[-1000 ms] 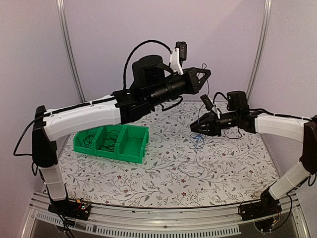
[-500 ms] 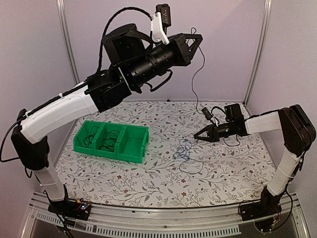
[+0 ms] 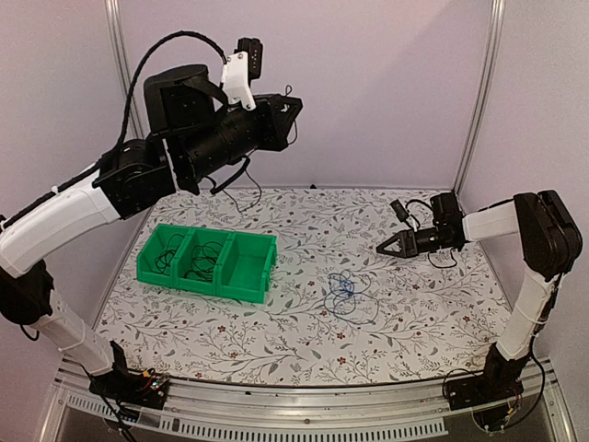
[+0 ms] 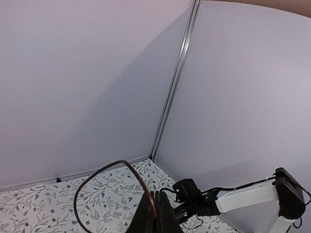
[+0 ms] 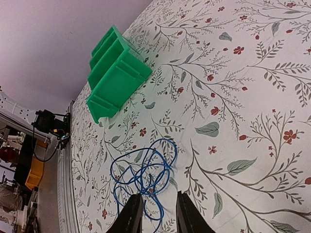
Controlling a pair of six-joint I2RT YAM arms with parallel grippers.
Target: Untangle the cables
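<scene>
Far left, green bin. Above the table, left gripper raised high, clamped tight on black cable, which hangs in a loop. Blue snarl lies mid-table. Right gripper low beside it, jaws partway apart, empty. Likely step: one strand pulled free. Next it wants carrying to the bin.

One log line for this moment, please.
left gripper: raised, shut on black cable | right gripper: open, empty, near blue cables | blue cables: snarled on table

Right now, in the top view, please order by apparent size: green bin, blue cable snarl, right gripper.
Largest: green bin. Then blue cable snarl and right gripper, which look about alike; I cannot rank them.
</scene>
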